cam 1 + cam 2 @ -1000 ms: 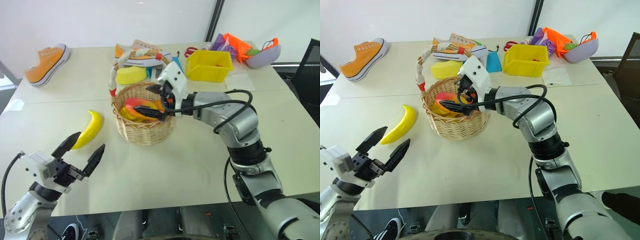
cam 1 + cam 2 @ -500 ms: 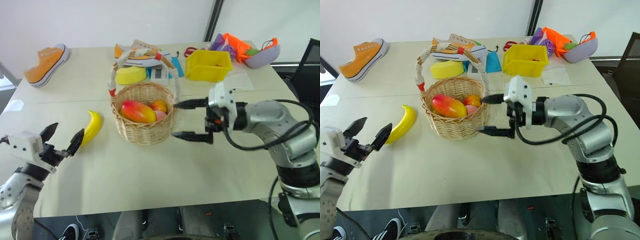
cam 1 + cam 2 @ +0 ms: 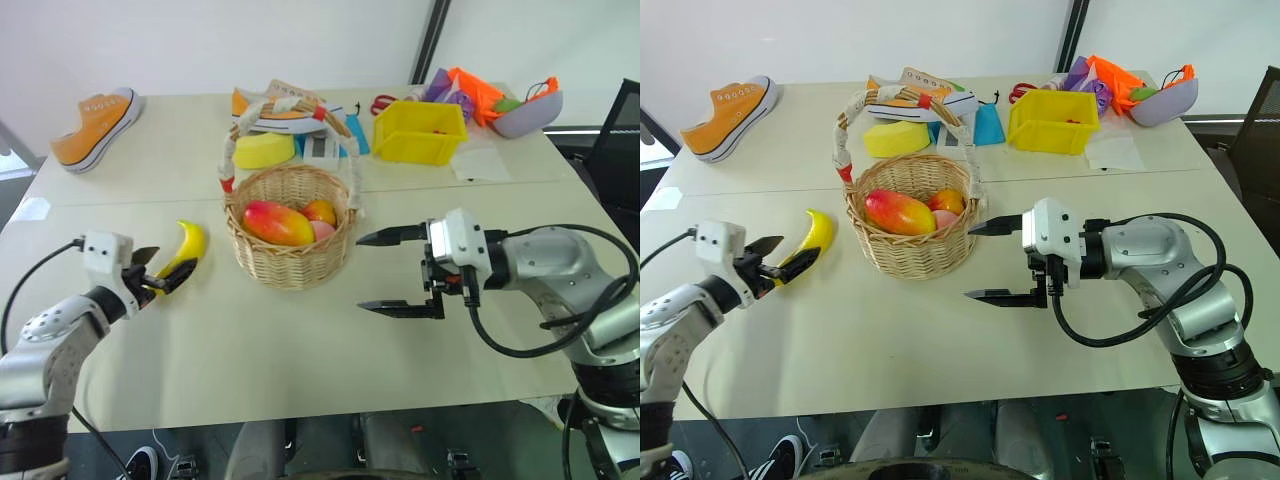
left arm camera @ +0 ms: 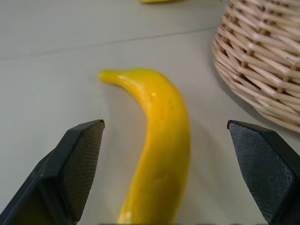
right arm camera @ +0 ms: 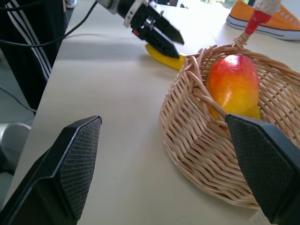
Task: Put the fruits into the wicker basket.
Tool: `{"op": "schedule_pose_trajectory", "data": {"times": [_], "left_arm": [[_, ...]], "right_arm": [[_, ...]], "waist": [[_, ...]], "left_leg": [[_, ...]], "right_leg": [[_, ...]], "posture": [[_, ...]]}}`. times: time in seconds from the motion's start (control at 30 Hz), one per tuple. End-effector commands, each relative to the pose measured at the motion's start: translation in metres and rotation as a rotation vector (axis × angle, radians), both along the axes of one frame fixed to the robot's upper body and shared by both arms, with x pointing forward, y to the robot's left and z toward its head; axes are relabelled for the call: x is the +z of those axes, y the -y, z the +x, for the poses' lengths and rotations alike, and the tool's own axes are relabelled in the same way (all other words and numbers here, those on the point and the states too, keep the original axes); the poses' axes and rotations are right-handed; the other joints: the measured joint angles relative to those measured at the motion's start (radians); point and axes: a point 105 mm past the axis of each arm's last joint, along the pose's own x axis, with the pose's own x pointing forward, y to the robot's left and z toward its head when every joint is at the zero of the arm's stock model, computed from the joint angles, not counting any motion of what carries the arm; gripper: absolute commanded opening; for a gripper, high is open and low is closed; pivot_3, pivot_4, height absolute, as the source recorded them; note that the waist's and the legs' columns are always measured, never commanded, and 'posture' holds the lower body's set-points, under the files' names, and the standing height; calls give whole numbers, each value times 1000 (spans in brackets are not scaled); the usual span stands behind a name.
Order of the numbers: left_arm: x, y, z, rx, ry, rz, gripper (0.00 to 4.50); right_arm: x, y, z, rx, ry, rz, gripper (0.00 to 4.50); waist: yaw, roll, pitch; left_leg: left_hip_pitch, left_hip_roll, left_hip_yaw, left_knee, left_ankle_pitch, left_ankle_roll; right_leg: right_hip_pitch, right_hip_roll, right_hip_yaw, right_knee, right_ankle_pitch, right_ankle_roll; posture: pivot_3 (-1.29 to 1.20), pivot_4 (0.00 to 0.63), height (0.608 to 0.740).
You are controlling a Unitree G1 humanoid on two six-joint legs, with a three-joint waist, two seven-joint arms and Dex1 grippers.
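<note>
Your left hand (image 3: 160,274) stands open astride the banana (image 3: 184,250), which lies on the surface (image 3: 300,340) beside the wicker basket (image 3: 290,250); the mango (image 3: 272,222) is already inside. Your right hand (image 3: 400,272) hangs open and empty. Closing off-centre on that glossy curve could squirt the banana away.

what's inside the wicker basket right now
The wicker basket holds a red-and-yellow mango, a smaller orange fruit and something pink between them. Anything beneath them is covered.

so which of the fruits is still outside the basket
The banana, lying on the table between the open left gripper fingers; the mango already sits inside the wicker basket.
</note>
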Motion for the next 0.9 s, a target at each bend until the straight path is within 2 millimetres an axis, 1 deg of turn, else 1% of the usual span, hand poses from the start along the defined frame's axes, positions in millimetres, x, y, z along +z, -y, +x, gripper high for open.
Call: {"op": "schedule_pose_trajectory", "data": {"times": [0.03,0.1,0.2,0.27,0.3,0.33,0.37,0.4,0.5,0.53,0.57,0.6,0.63,0.7,0.73,0.77,0.8,0.83,0.87,0.9], "left_arm": [[-6,-6,7,-7,-22,102,4500],[-9,0,9,-42,-31,79,4500],[-15,10,7,-84,-76,39,3721],[-15,11,8,-80,-77,43,2858],[-15,10,9,-73,-74,45,2251],[-14,6,8,-53,-71,44,1805],[-13,4,8,-39,-69,43,1475],[-9,1,8,-25,-46,55,1330],[11,-11,1,40,54,73,1264],[14,-13,-1,52,69,77,1264],[27,-9,-10,39,122,13,1264],[38,-2,-21,-8,166,-31,1264],[46,6,-37,-77,195,-53,1264],[58,24,-76,-272,216,-112,1264],[66,34,-91,-346,220,-158,1264],[72,41,-102,-395,217,-210,1264],[78,51,-110,-442,219,-251,1264],[84,61,-112,-476,225,-268,1264],[89,72,-111,-504,236,-274,1264],[93,88,-108,-537,247,-288,1264]], "right_arm": [[9,-1,0,-9,50,26,4405],[7,-2,2,-18,57,20,4405],[10,-5,4,-23,67,30,4500],[12,-6,4,-24,68,35,4500],[12,-6,5,-26,71,37,4500],[12,-7,6,-29,74,38,4500],[13,-7,7,-31,75,39,4500],[13,-7,7,-31,77,38,4500],[14,-8,8,-31,81,39,4500],[15,-8,8,-31,81,39,4500],[15,-8,10,-37,85,40,4500],[16,-7,11,-41,87,41,4500],[16,-6,12,-46,89,42,4500],[18,-4,14,-51,89,45,4500],[19,-3,15,-53,86,47,4500],[20,-2,16,-56,87,50,4500],[21,0,18,-60,88,57,4500],[22,1,21,-67,90,64,4500],[22,2,23,-76,93,71,4500],[23,4,27,-97,92,80,4500]], "waist": [[-1,0,0],[0,0,0],[2,0,0],[3,0,0],[3,0,0],[3,0,0],[3,0,0],[2,0,0],[-1,0,0],[-3,0,0],[-5,0,0],[-7,0,0],[-8,0,0],[-9,0,0],[-8,0,0],[-6,0,0],[-2,1,0],[5,2,1],[10,3,1],[13,3,1]], "left_leg": [[0,0,0,0,0,0],[0,0,0,-1,0,0],[0,0,0,-1,0,0],[0,0,0,0,0,0],[0,0,0,0,0,0],[0,0,0,0,0,0],[0,0,0,0,0,0],[0,0,0,0,0,0],[0,0,0,0,0,0],[0,0,0,-1,0,0],[0,0,0,-1,0,0],[0,0,0,-1,0,0],[0,0,0,-1,0,0],[-1,0,0,-2,0,-1],[0,0,0,-2,0,-1],[0,0,0,-2,0,-1],[0,0,0,-2,0,-1],[1,0,0,-2,0,-1],[1,0,0,-1,0,-1],[2,0,-1,0,-1,-3]], "right_leg": [[0,0,0,0,0,0],[0,0,0,0,0,0],[0,0,0,0,0,0],[0,-1,0,0,0,0],[0,-1,0,0,0,0],[0,-1,0,0,0,0],[0,-1,0,0,0,0],[0,-1,0,0,0,0],[0,-1,0,0,0,0],[0,-1,0,0,0,0],[0,-1,0,0,0,0],[-1,-1,0,0,0,0],[-1,-1,0,0,0,1],[-2,-1,0,-1,0,0],[-1,-1,0,-1,0,0],[-2,-1,0,-1,0,0],[-1,-1,0,-2,-1,-2],[0,-1,0,-2,-2,-3],[0,-1,-1,-2,-2,-4],[0,-2,-2,-2,-2,-4]], "posture": [[0,150,740],[0,150,740],[0,150,740],[0,150,740],[0,150,740],[0,150,740],[0,150,740],[0,150,740],[0,150,740],[0,150,740],[0,150,740],[0,150,740],[0,150,740],[0,150,740],[0,150,740],[0,150,740],[0,150,740],[0,150,740],[0,150,740],[0,150,740]]}}
